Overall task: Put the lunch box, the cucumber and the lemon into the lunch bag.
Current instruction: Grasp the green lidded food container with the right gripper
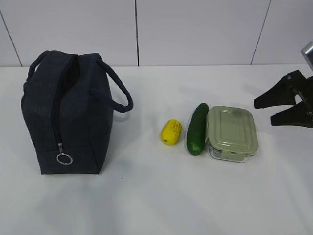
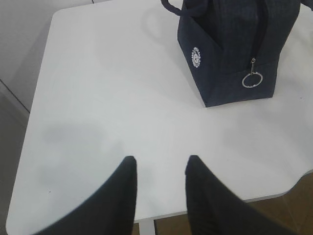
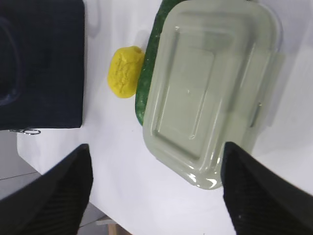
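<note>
White bench (image 1: 156,205) with the four task things, read near to far. Nearest, toward the left, stands the dark navy fabric lunch bag (image 1: 66,115), upright, its metal ring pull (image 1: 64,159) hanging low on the end panel; soft-walled, it is likely to sag or shift if pushed. Whether its top is open cannot be told from these views, and its inside is hidden.

To the right lie the clear rectangular lunch box with pale sage-green snap-on lid (image 1: 231,133), the dark green smooth cucumber (image 1: 197,129) touching the box's left side, and the small bright yellow oval lemon (image 1: 171,131) just beside the cucumber, apart from it. The box is judged rigid, smooth and the heaviest piece; a hold across its short sides seems soundest. The cucumber is firm but slick, best taken mid-length; the lemon is light and apt to roll.

The right gripper (image 3: 156,191) hovers to the right of the box with fingers spread wide, holding nothing; in the wrist view the box hides most of the cucumber. The left gripper (image 2: 159,176), fingers parted and empty, hangs over bare bench near the bag; it is absent from the exterior view.
</note>
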Robot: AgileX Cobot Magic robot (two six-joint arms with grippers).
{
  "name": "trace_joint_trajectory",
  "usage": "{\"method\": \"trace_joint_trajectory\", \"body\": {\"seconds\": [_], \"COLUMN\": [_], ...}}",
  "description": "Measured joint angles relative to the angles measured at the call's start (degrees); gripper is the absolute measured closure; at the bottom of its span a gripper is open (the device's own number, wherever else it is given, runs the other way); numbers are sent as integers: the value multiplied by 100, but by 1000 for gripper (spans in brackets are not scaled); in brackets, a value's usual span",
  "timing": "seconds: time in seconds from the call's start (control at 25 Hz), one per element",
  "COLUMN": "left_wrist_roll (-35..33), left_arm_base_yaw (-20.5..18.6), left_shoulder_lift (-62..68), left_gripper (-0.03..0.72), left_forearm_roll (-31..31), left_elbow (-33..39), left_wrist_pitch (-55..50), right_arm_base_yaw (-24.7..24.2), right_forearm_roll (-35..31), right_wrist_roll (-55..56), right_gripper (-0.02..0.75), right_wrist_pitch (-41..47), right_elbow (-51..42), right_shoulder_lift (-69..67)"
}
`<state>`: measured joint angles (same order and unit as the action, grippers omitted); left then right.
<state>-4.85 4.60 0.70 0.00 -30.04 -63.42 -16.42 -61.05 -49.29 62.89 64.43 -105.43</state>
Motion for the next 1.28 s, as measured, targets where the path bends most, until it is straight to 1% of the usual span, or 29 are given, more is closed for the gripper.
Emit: {"method": "trace_joint_trajectory", "body": {"seconds": [0.24, 0.36, 0.52, 0.96, 1.28], "left_wrist_roll": [0, 0, 0, 0, 0], "left_arm_base_yaw": [0, 0, 0, 0, 0], "left_shoulder_lift": [0, 0, 0, 0, 0], "left_gripper": [443, 443, 443, 443, 443], "left_forearm_roll": [0, 0, 0, 0, 0], "left_elbow": [0, 0, 0, 0, 0], "left_wrist_pitch": [0, 0, 0, 0, 0], "right_arm_base_yaw": [0, 0, 0, 0, 0], "right_forearm_roll": [60, 37, 24, 34, 34], "right_wrist_roll": [31, 69, 96, 105, 94], "right_gripper": [132, 134, 142, 143, 146], "right_wrist_pitch": [-86, 13, 146, 176, 204], "right_elbow": [23, 71, 202, 666, 731], "right_shoulder_lift": [-252, -527, -789, -1280, -1587]}}
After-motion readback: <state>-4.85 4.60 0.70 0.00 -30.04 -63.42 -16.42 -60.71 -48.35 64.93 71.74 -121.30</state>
